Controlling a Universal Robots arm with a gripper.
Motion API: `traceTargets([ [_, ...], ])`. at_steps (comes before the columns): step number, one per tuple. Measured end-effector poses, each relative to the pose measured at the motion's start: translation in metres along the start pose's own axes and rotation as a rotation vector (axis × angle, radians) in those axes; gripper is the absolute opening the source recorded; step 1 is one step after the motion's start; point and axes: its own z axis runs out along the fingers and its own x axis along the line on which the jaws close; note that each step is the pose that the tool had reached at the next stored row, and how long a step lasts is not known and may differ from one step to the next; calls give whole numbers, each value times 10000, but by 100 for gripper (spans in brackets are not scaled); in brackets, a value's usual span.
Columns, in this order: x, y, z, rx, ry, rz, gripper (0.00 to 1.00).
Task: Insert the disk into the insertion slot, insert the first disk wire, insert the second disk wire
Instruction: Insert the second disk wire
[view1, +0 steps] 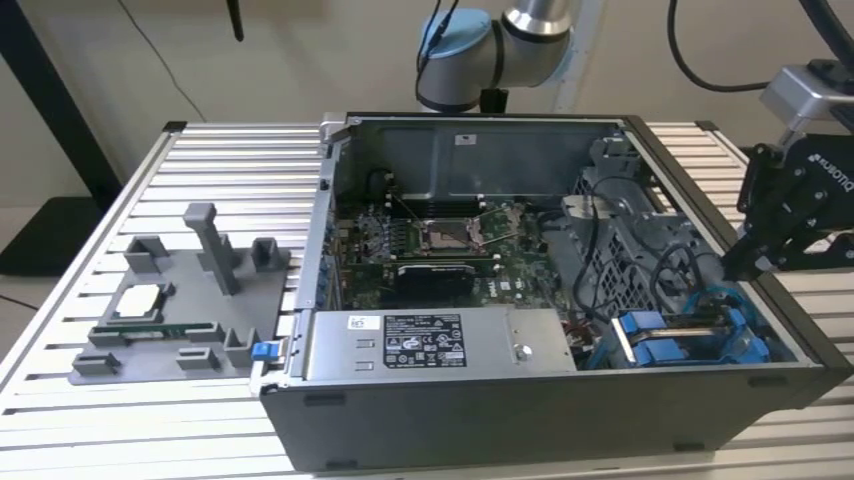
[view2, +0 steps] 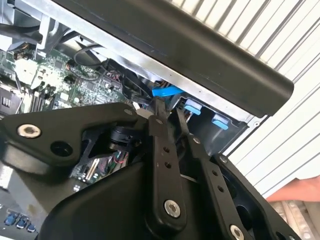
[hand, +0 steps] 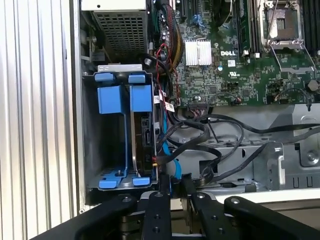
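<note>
**Q:** Disk (hand: 143, 125), the flat silver-grey drive clipped in a bright blue plastic frame: where does it lie?

**A:** Read the exterior view from its left. A grey moulded fixture block (view1: 214, 300) rests on the ribbed aluminium table (view1: 80, 420). Next comes the open dark-grey computer case (view1: 534, 420), lying on its side with the panel off, presumably so that its interior faces the arm. Inside it is the green motherboard (view1: 441, 250). Toward the exterior view's right is the insertion slot (hand: 122, 69), a narrow, deep bay of grey sheet metal. The disk stands on edge in that slot, apparently pushed home, beside a second, seemingly empty blue plastic carrier (hand: 109, 100).

**Q:** And the tool?

**A:** The black two-finger gripper (view1: 738, 270) hangs farthest to the exterior view's right, over the case's side wall. In both wrist views its jaws are open, with the end of the flat bright-blue disk wire (view2: 167, 91) near them. By appearance it is not clenched on the wire.

**Q:** Why place it so?

**A:** A grasp near the wire's end would probably give the best control of its plug. The disk lies just below the gripper and to the exterior view's left of it, near but apart. Whether any plug is seated in the disk cannot be told.
</note>
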Motion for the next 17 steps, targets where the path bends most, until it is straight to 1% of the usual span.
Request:
traceTargets([
  [2,0,0,3,-3,-13,-1,100],
  [4,0,-1,5,-5,-46,-6,100],
  [7,0,-2,11,-11,-118,-12,100],
  [10,1,-1,14,-15,-210,-22,100],
  [13,0,-1,15,-18,-264,-27,100],
  [14,0,-1,16,-19,-273,-27,0],
  [17,1,-1,16,-19,-277,-28,0],
])
